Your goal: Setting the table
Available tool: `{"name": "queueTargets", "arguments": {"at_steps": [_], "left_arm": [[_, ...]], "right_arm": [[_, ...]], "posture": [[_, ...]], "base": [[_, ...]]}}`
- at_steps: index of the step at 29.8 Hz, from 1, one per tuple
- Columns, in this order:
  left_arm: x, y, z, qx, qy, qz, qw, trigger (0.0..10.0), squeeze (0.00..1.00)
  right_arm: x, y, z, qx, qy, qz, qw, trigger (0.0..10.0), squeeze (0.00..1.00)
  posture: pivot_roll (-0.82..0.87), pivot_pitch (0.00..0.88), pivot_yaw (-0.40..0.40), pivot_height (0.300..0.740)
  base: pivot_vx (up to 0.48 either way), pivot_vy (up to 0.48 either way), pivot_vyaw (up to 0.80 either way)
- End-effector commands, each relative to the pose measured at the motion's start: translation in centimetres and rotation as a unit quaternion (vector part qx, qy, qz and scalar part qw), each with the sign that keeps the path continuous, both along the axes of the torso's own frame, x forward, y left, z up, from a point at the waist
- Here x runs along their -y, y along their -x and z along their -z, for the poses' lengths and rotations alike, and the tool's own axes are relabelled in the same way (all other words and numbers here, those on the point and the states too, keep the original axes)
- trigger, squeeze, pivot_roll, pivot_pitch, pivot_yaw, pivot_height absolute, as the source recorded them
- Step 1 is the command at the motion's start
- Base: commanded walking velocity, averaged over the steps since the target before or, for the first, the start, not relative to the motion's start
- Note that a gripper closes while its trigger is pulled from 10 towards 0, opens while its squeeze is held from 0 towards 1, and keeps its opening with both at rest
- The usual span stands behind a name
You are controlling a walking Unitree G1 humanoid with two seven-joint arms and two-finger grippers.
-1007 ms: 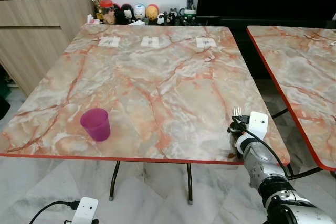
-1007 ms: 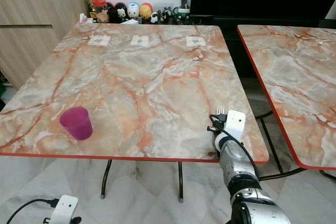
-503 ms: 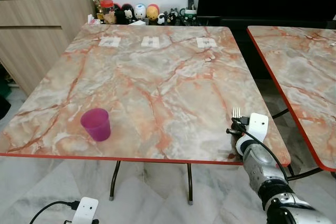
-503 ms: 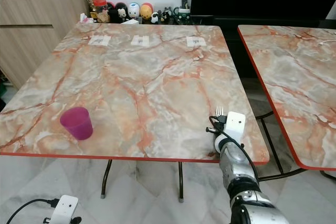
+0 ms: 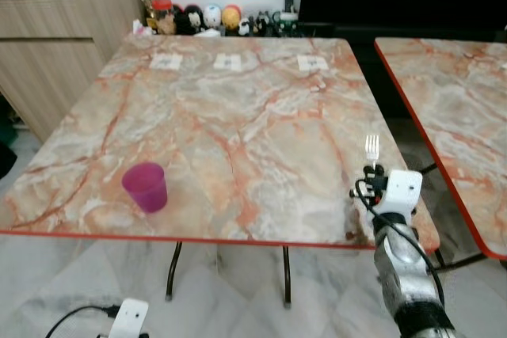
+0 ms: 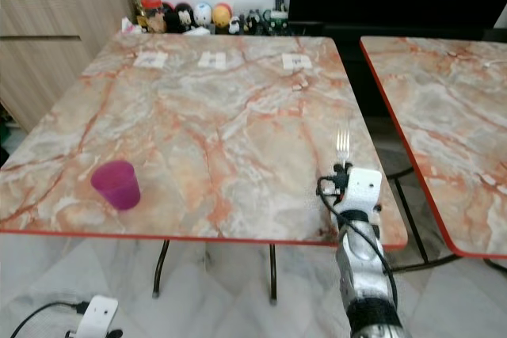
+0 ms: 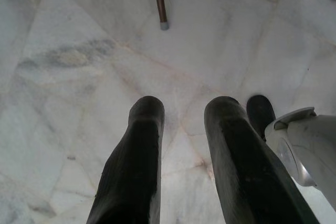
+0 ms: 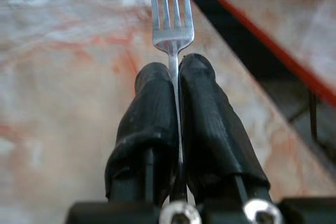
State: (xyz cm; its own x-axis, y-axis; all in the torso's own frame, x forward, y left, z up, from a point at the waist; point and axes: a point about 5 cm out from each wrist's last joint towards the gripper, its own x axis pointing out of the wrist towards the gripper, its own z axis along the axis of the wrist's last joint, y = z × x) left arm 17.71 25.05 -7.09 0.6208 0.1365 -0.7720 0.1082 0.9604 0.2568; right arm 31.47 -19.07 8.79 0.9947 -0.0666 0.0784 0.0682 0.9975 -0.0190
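Observation:
A silver fork [image 8: 171, 22] is held about level, tines forward, pinched between the two black fingers of my right gripper [image 8: 175, 72], which is shut on its handle. In the head views the fork [image 5: 371, 148] points forward from the right gripper [image 5: 374, 173] over the near right corner of the marble table [image 5: 238, 116]. A purple plastic cup [image 5: 145, 187] stands upright near the table's front left edge. My left gripper [image 7: 181, 114] hangs low over the floor, open with nothing between its fingers.
A second marble table [image 5: 451, 100] stands to the right across a narrow gap. Three small white cards [image 5: 226, 62] lie along the far edge. Figurines [image 5: 210, 18] line a shelf behind; a wooden cabinet [image 5: 55, 45] stands at the left.
My right gripper has lifted, so the fork now is higher above the table corner. The cup has not moved.

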Motion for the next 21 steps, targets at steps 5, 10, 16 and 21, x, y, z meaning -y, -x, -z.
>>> {"name": "queueTargets", "arguments": {"at_steps": [5, 10, 16, 21], "left_arm": [[-0.4, 0.3, 0.1, -0.011, -0.011, 0.000, 1.000, 10.0, 0.00], [-0.3, 0.3, 0.1, -0.011, -0.009, 0.001, 1.000, 10.0, 0.00], [-0.3, 0.5, 0.2, -0.012, -0.008, 0.002, 1.000, 10.0, 0.00], [-0.6, 0.7, 0.2, -0.014, -0.010, 0.001, 1.000, 10.0, 0.00]], "right_arm": [[0.3, 0.8, -2.8, 0.068, 0.045, 0.004, 0.997, 10.0, 0.00], [0.9, 1.6, -3.0, 0.067, 0.045, 0.039, 0.996, 10.0, 0.00], [0.7, 1.7, -2.8, 0.059, 0.043, 0.042, 0.996, 10.0, 0.00], [0.7, 1.7, -3.2, 0.061, 0.040, 0.051, 0.996, 10.0, 0.00]], "posture": [[0.06, 0.000, -0.005, 0.740], [0.06, 0.000, -0.007, 0.740], [0.06, 0.000, -0.009, 0.740], [0.05, 0.000, -0.007, 0.740]], "base": [[0.000, -0.055, 0.00], [0.000, -0.450, 0.00], [0.000, -0.480, 0.00], [0.000, -0.480, 0.00]]}}
